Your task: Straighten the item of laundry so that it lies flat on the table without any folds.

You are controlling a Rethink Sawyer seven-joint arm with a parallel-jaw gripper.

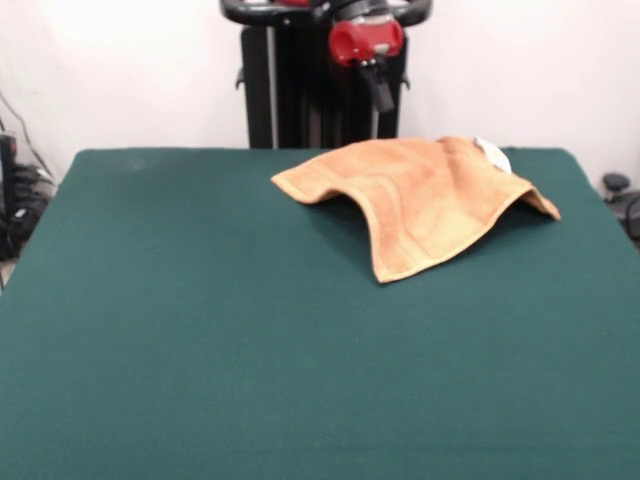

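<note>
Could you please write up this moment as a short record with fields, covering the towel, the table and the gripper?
item: orange-tan towel with a white tag at its far edge
towel state: not flat; humped in the middle, one corner hanging toward the camera
towel place: far right part of the green table, in the front view
gripper: gripper raised above the table's far edge, left of the tag, apart from the towel; open or shut cannot be told
task status: towel not yet straightened
</note>
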